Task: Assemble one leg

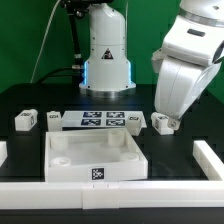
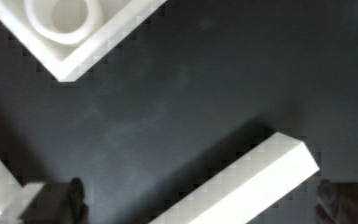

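Four small white legs lie in a row at the back: two at the exterior view's left (image 1: 25,120) (image 1: 53,118) and two at its right (image 1: 135,120) (image 1: 161,124). My gripper (image 1: 163,114) hangs over the white rail at the exterior view's right. In the wrist view the gripper (image 2: 201,192) is open, its dark fingers (image 2: 51,202) wide apart at the frame's edges. A white bar-shaped piece (image 2: 274,180) lies slantwise between them, untouched; I cannot tell for sure that it is that rail. The big white tabletop (image 1: 60,160) lies in front.
The marker board (image 1: 100,120) lies between the two pairs of legs. White rails run along the front (image 1: 110,192) and the exterior view's right (image 1: 210,160). The robot base (image 1: 105,55) stands at the back. A white corner with a round hole (image 2: 69,30) shows in the wrist view.
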Controlling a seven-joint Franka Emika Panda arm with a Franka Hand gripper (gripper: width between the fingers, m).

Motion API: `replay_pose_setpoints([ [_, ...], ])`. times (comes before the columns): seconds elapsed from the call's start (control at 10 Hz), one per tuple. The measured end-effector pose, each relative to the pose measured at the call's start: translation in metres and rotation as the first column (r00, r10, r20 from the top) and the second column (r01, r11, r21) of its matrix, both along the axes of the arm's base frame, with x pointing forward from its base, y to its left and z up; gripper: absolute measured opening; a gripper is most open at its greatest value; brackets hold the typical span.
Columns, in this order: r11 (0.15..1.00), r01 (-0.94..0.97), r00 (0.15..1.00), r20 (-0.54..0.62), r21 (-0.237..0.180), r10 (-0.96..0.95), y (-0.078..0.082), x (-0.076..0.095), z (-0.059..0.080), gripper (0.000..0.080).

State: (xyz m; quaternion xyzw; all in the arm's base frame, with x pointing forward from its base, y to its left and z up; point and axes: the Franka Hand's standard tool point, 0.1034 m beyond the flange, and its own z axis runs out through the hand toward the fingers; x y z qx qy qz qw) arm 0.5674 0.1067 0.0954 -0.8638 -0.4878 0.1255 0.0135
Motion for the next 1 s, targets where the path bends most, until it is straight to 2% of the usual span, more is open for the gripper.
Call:
replay_pose_setpoints([
  [0.9,1.000,0.002,1.000,-0.003,0.000,-0.002,-0.0009,-0.0009,-0.0009,0.0650],
  [1.0,1.000,-0.016,1.000,0.016,0.011,0.016,-0.0038,-0.0049,-0.0014,0.0650],
])
